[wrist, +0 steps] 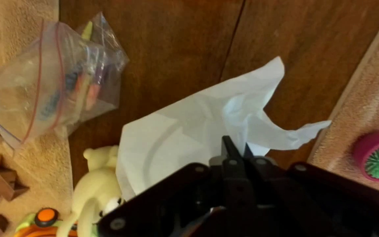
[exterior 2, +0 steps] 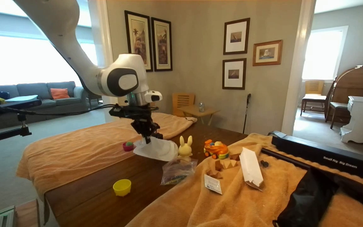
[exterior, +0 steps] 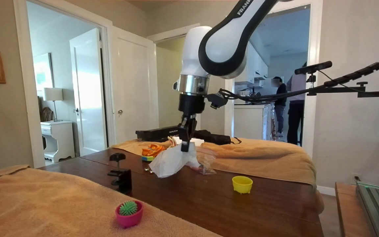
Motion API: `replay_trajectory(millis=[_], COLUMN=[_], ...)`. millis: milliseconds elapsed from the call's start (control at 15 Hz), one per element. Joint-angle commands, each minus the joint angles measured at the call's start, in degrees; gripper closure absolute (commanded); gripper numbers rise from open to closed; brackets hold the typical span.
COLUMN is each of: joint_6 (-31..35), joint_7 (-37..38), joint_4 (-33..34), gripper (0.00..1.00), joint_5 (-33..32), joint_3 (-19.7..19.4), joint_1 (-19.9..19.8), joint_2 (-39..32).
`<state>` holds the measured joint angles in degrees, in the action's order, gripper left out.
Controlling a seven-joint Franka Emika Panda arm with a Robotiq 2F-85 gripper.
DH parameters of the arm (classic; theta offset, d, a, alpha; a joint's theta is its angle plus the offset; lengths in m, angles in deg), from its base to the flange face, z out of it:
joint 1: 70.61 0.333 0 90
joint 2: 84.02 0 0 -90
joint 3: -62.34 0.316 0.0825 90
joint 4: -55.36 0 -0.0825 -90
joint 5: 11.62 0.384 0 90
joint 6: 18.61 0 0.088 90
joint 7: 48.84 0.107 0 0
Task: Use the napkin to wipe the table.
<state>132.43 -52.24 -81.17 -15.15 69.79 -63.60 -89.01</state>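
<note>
In wrist view, the napkin [wrist: 186,131] stretches lengthwise toward upper right.

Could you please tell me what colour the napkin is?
White; the napkin shows best in the wrist view.

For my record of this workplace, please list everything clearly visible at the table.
napkin: one, white, between jaws
table: one, dark brown, beneath napkin
cloths: two, tan, on table
bowl: one, yellow, on table
pot: one, pink, on cloth
spiky ball: one, green, in pot
toy rabbit: one, pale yellow, near napkin
toy vehicle: one, mainly orange, near toy rabbit
bag: one, clear, on table and cloth
blocks: several, brown, on cloth
box, card: one each, white, on cloth
clamp: one, black, beside cloth
case, pouch, rod: one each, black, on cloth
arm: one, mainly white, above table
jaws: one pair, black, closed on napkin
</note>
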Motion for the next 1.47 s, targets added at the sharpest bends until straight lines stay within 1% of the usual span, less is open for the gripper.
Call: replay_trajectory(millis=[0,267,333,400,1067,1200,1400], joint_6=[-0.6,-0.6,-0.5,-0.6,-0.4,-0.6,-1.0], joint_7=[-1.9,-3.0,-2.4,-3.0,-3.5,-3.2,-1.9], joint_4=[0.8,0.8,0.5,0.0,-0.7,-0.7,-1.0], gripper=[1.00,1.00,1.00,1.00,1.00,1.00,1.00], joint_5=[1.8,2.1,0.1,0.3,-0.4,-0.7,-2.3], joint_3=[2.2,3.9,3.7,3.6,1.0,0.4,-1.4], joint_1=[1.7,2.8,3.0,2.8,1.0,0.6,0.3], joint_2=[1.6,0.8,0.6,0.2,-7.3,-8.0,-7.7])
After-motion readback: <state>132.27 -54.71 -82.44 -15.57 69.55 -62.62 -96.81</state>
